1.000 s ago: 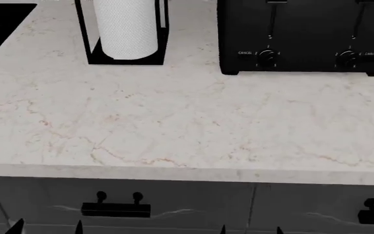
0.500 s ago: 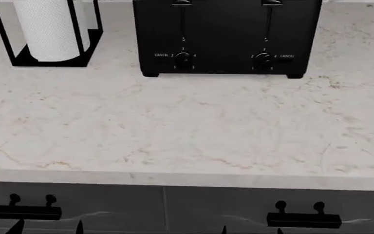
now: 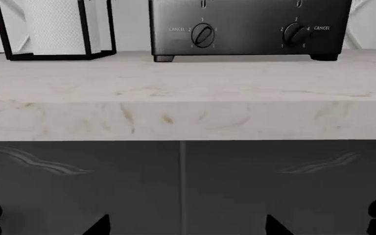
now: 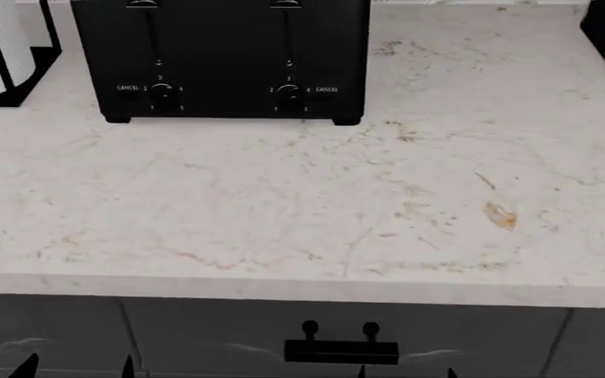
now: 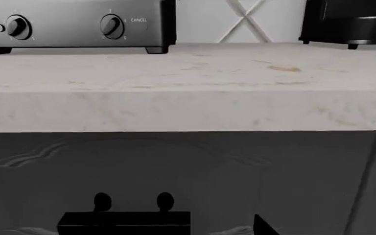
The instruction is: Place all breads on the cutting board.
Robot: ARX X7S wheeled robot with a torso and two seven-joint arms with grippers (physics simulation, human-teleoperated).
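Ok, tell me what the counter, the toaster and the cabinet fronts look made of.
Counter: looks like polished marble or an imitation of it, cream with thin rust-coloured veins. Toaster: matte black body, metal or plastic, hard to say which. Cabinet fronts: dark grey panels with faint pale streaks, possibly painted or stone-look.

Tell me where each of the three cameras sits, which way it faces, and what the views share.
Head view: high, looking down on the marble counter and black toaster; dark fingertip points poke in at the bottom edge.
Left wrist view: just above counter height, facing the counter edge, toaster and paper towel holder; fingertip points at the bottom.
Right wrist view: equally low, facing the toaster's end, a drawer handle and a second black appliance.
All three share the toaster. No bread or cutting board shows.
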